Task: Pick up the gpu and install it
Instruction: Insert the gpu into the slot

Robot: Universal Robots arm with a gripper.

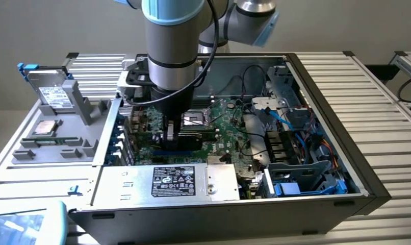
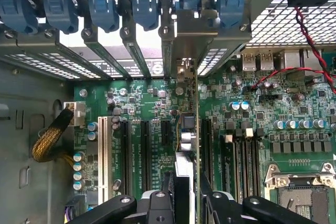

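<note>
Gpu (image 2: 186, 145), a flat card seen edge-on with a silver bracket end, stands upright over the black slots of the green motherboard (image 2: 262, 108), likely so that its bracket faces the rear of the dark metal computer case (image 1: 212, 219). The black two-finger gripper (image 2: 185, 195) clamps it narrowly. The card's faces are partly hidden, and whether it is seated is hard to judge

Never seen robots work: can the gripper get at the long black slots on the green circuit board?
Probably yes: the gripper, shut on the thin green gpu card, hangs over the long black slots, nothing across them.
</note>
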